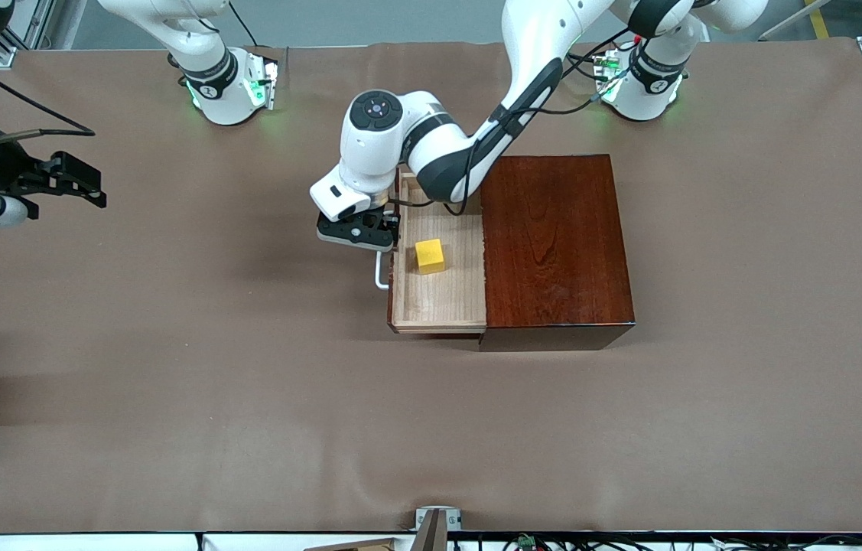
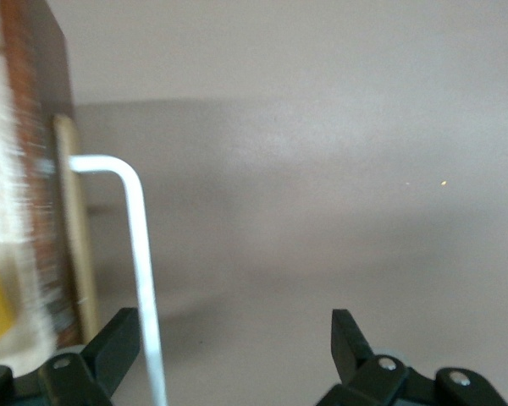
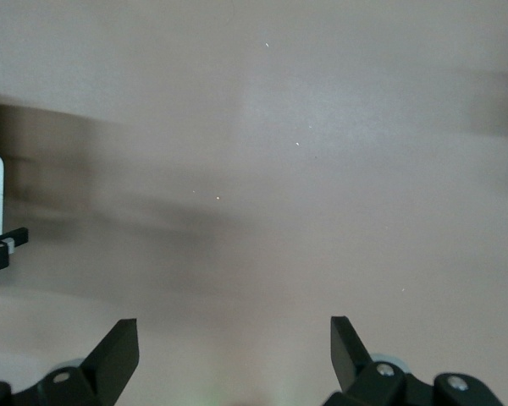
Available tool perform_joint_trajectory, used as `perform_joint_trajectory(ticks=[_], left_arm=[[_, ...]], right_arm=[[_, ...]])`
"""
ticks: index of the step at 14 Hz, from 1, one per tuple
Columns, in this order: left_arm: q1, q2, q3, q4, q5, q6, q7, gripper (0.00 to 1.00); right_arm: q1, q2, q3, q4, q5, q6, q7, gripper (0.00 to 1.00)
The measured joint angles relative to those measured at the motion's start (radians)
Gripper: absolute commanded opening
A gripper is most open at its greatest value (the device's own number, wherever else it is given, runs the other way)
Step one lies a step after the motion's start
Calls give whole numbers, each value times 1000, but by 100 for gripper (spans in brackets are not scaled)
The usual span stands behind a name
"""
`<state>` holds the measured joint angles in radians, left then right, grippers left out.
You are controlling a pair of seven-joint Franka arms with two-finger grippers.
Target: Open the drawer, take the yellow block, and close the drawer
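1. Black fingers of my left gripper (image 1: 383, 229) stand spread apart at the white loop handle (image 1: 381, 272). In the left wrist view the handle (image 2: 135, 262) runs just inside one finger (image 2: 110, 347); the other finger is well clear, so I am not clamped on it.
2. My right gripper (image 1: 82, 187) waits over bare table toward the right arm's end, jaws wide with nothing between them.
3. Drawer (image 1: 438, 295) is pulled well out of the dark mahogany box (image 1: 553, 245). It is a pale wood tray, with its dark glossy front edge-on beside the handle.
4. Yellow block (image 1: 430, 255) sits on the drawer floor, near the handle end, roughly midway across the tray and touching no wall.
5. Look of the block: a small bright yellow cube with plain faces, square to the drawer.
6. Handling judgement: it is probably light and rigid. The faces look smooth, so it could slip under an off-centre pinch. I would take it from above on two opposite side faces, pads flat and centred.
7. Risk: the drawer front wall is close, so a finger could clip it on descent.
8. Drawer judgement: it is stiff and slides on a push to its front.
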<state>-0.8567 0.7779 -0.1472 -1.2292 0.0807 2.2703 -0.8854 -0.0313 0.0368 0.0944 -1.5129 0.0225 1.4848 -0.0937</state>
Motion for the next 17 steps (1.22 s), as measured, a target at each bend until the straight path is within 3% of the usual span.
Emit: perform_joint_trajectory(ticks=[4, 7, 12, 17], left_arm=[[32, -58, 1, 13, 0, -116, -1, 100], [109, -176, 5, 26, 0, -294, -1, 100], [321, -385, 5, 15, 0, -650, 63, 100], [575, -549, 2, -82, -40, -736, 286, 100]], right_arm=[[1, 0, 0, 0, 0, 0, 0, 100], [2, 1, 0, 0, 0, 3, 0, 100], [4, 14, 0, 0, 0, 10, 0, 100], [8, 57, 0, -1, 1, 47, 0, 100]])
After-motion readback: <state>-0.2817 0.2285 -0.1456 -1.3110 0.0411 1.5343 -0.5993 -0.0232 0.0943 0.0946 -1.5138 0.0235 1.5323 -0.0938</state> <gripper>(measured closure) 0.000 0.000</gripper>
